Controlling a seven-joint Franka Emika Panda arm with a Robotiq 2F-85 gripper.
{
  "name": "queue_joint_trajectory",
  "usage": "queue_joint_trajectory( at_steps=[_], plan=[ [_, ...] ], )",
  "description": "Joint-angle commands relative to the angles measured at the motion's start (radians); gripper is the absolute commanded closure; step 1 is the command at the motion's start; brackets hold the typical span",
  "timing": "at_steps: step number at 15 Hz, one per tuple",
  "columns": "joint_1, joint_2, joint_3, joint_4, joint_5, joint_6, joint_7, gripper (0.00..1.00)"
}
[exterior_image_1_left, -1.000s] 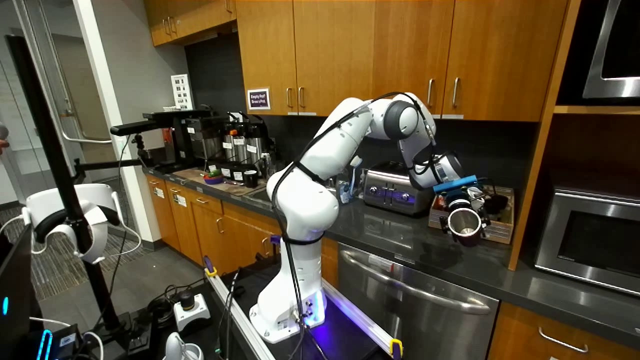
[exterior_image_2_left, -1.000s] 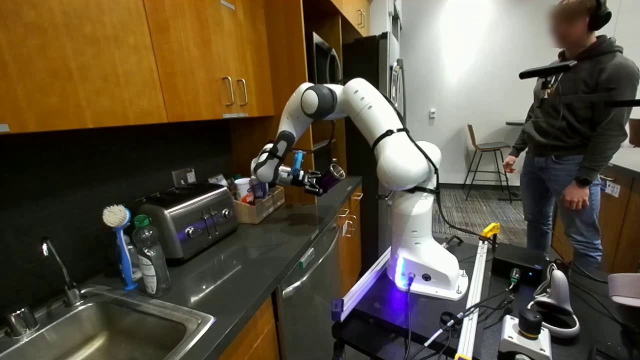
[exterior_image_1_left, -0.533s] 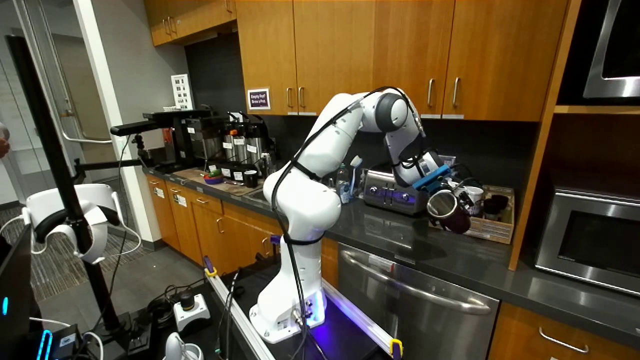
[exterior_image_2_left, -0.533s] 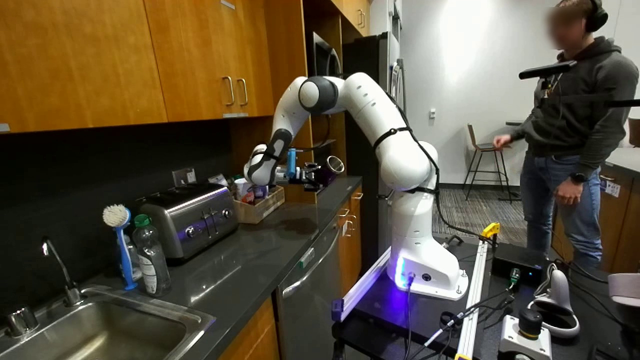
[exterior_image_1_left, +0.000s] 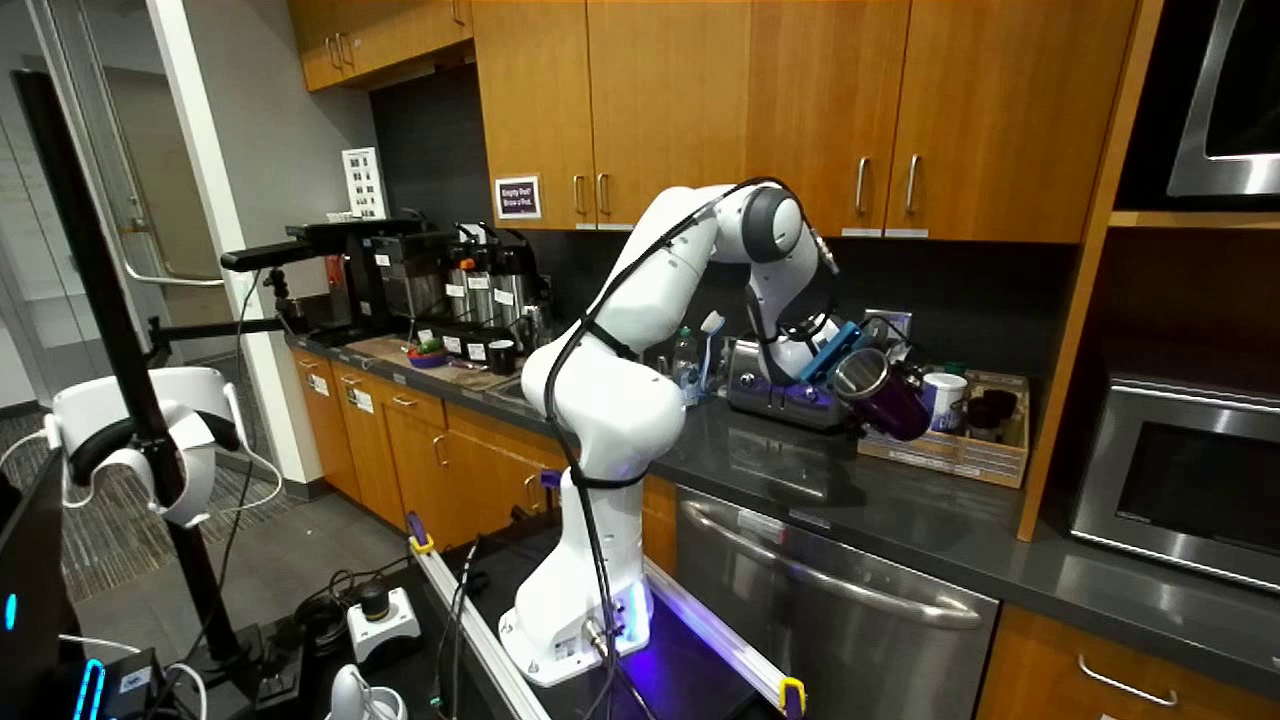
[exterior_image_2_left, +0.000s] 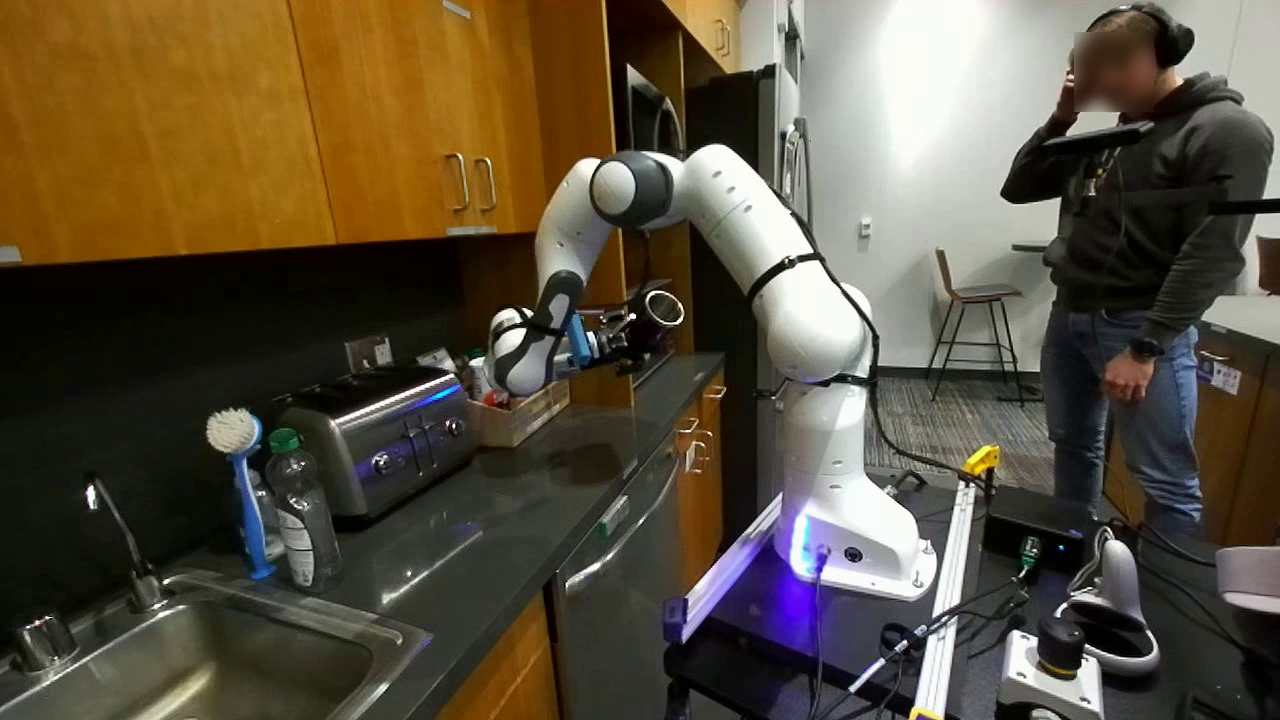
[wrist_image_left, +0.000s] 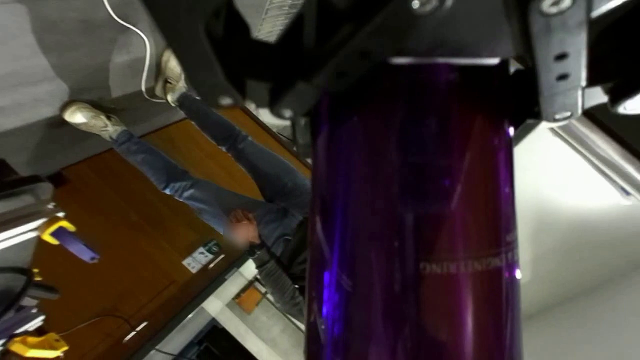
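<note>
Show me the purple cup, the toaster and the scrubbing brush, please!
Purple cup (wrist_image_left: 415, 215), in the wrist view: on the middle of its shiny side.
Toaster (exterior_image_2_left: 392, 436), in an exterior view: on its silver front.
Scrubbing brush (exterior_image_2_left: 251, 498), in an exterior view: on its blue handle.

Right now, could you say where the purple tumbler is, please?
The purple tumbler is tilted in the gripper, right of center in an exterior view, between toaster and white cup.
</note>
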Motion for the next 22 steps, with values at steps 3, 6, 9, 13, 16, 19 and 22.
queue_joint_trajectory(
  at_steps=[3, 6, 9, 13, 16, 19, 22],
  plan=[
    [-0.014, -0.010, 0.017, -0.128, -0.220, -0.029, -0.057, 0.43],
    [-0.017, 0.012, 0.015, -0.155, -0.306, -0.049, -0.051, 0.43],
    [-0.022, 0.031, 0.017, -0.166, -0.367, -0.061, -0.050, 0.43],
    [-0.033, 0.060, 0.019, -0.146, -0.405, -0.057, -0.006, 0.43],
    [-0.043, 0.038, 0.030, -0.179, -0.441, -0.009, 0.045, 0.43],
    [-0.045, 0.023, 0.036, -0.222, -0.468, -0.021, -0.008, 0.43],
    [-0.044, 0.043, 0.042, -0.202, -0.440, -0.080, -0.190, 0.43]
  ],
)
